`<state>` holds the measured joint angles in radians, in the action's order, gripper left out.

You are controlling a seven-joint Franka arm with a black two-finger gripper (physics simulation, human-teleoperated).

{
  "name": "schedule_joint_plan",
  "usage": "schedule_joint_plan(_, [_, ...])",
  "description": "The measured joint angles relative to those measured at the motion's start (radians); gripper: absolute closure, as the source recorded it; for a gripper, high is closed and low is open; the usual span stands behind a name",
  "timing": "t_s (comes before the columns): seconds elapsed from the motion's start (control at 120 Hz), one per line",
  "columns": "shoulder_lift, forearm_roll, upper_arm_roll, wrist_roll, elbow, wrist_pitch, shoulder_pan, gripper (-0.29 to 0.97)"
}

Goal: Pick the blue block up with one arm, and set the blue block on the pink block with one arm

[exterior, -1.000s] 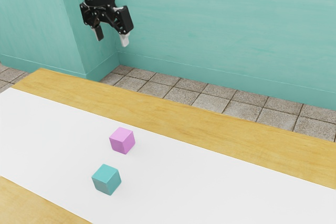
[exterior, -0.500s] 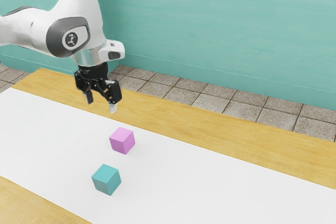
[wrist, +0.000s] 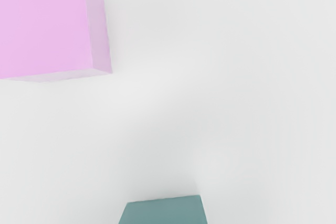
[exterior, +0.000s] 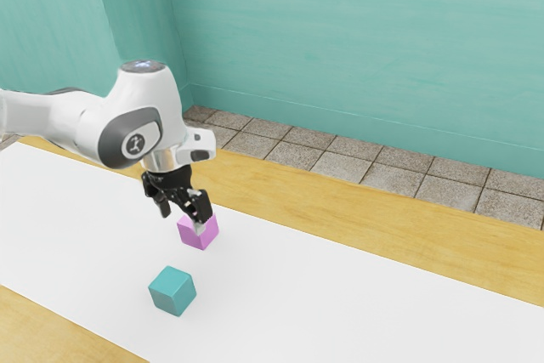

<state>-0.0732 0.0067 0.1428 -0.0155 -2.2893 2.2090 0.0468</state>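
the white franka arm (exterior: 127, 129) reaches in from the exterior view's left. its black gripper (exterior: 181, 217) hangs low over the table with its fingers apart and nothing between them. in the exterior view one fingertip overlaps the upper edge of the pink block (exterior: 195, 238); whether it touches cannot be told.

the blue block (exterior: 172, 290) sits flat on the white sheet (exterior: 357, 286), nearer the camera than the pink block and a little apart from it, untouched. in the wrist view the pink block (wrist: 50, 24) and the blue block (wrist: 163, 211) lie apart with bare white sheet between them.

the sheet runs as a wide band along the wooden table (exterior: 382, 218), with wood showing on both sides. beyond the table lie a grey-brown tiled floor (exterior: 382, 172) and a teal wall (exterior: 382, 40).
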Motion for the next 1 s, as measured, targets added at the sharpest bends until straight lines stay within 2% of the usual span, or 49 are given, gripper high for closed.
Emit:
schedule_joint_plan(0.425, [-0.007,-0.012,-0.006,-0.001,-0.171,0.137,0.002,0.00])
schedule_joint_plan(1.0, [0.028,-0.029,-0.006,-0.001,-0.259,0.241,-0.002,0.00])
